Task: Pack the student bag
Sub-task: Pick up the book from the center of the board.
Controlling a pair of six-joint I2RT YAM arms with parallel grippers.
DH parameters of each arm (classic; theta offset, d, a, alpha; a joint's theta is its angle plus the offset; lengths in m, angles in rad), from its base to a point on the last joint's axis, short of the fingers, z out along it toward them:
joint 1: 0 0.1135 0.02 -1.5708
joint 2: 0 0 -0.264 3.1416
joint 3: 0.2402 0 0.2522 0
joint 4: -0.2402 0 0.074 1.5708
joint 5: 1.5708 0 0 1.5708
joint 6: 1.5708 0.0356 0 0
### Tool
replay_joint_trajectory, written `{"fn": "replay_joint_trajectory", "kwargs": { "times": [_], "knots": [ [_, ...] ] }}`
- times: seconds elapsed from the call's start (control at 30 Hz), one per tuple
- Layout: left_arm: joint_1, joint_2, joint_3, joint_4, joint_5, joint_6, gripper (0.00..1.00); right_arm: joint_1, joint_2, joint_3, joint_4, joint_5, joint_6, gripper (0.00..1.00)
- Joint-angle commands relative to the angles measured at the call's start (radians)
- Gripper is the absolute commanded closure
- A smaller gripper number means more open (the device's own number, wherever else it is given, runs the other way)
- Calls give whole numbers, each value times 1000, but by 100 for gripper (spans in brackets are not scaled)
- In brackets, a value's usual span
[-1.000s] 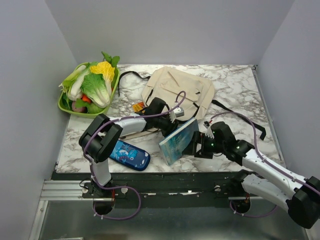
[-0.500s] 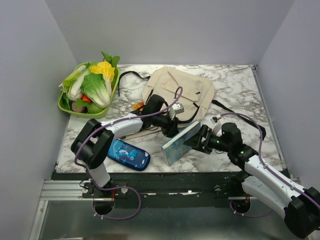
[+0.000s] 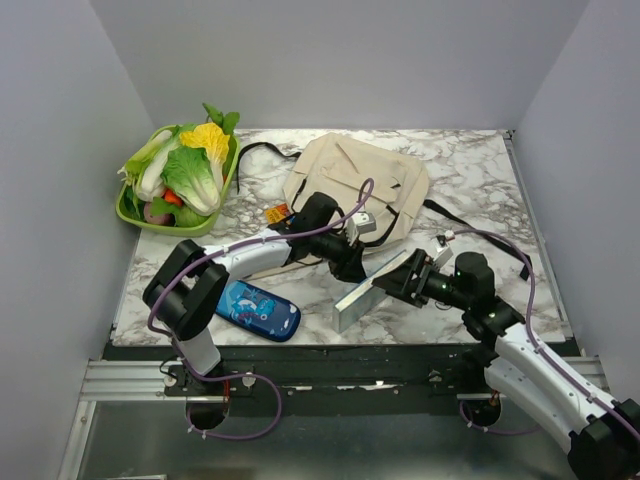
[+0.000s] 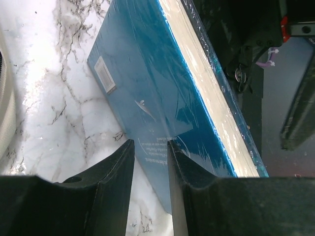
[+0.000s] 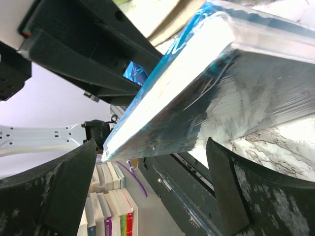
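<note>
Far right corner: bare marble, open from above but walled off along the right edge. Strip along the far edge behind the student bag (image 3: 355,185): narrow. Far left corner is blocked by a green basket (image 3: 150,222) heaped with vegetables (image 3: 190,170). A black strap (image 3: 436,210) trails toward the right edge.

Middle of the near half is crowded. The book (image 3: 360,297) lies tilted, the right gripper (image 3: 398,285) astride it and the left gripper (image 3: 350,265) just beside its far end. Pencil case (image 3: 258,308) lies by the near edge. There is a bare patch between it and the basket, partly under the left arm (image 3: 200,285).
</note>
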Motion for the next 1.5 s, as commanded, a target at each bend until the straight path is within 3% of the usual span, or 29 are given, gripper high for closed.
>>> {"fn": "replay_joint_trajectory", "kwargs": {
  "times": [0.0, 0.63, 0.83, 0.93, 1.03, 1.07, 1.23, 1.27, 1.37, 1.43, 1.47],
  "knots": [
    [-16, -32, 29, -24, 28, 11, 59, -6, 20, -9, 8, 3, 14, 0],
    [-89, -24, 64, -70, 57, 14, 59, -6, -29, 48, -192, 98, 24, 1],
    [-88, -12, 70, -84, 59, 28, 59, -9, 34, 77, -281, 131, 11, 9],
    [-85, -10, 73, -98, 54, 65, 59, -8, 52, 75, -295, 149, -9, 16],
    [-72, -4, 82, -117, 53, 83, 59, -8, 83, 65, -289, 160, -27, 29],
    [-63, -4, 85, -122, 53, 88, 59, -9, 95, 57, -286, 173, -32, 38],
    [-36, -13, 136, -153, 24, 108, 58, -9, 146, -12, -135, 174, -39, 63],
    [-35, -12, 151, -154, 11, 100, 56, -9, 163, -35, -98, 164, -38, 72],
    [-34, -7, 248, -203, -70, 124, 44, -9, 238, -41, -61, 169, -56, 84],
    [-20, -15, 317, -257, -132, 210, 41, -9, 270, -8, -77, 167, -87, 91],
    [-6, -13, 344, -275, -136, 241, 36, -9, 273, 3, -88, 175, -94, 99]
  ]
}}
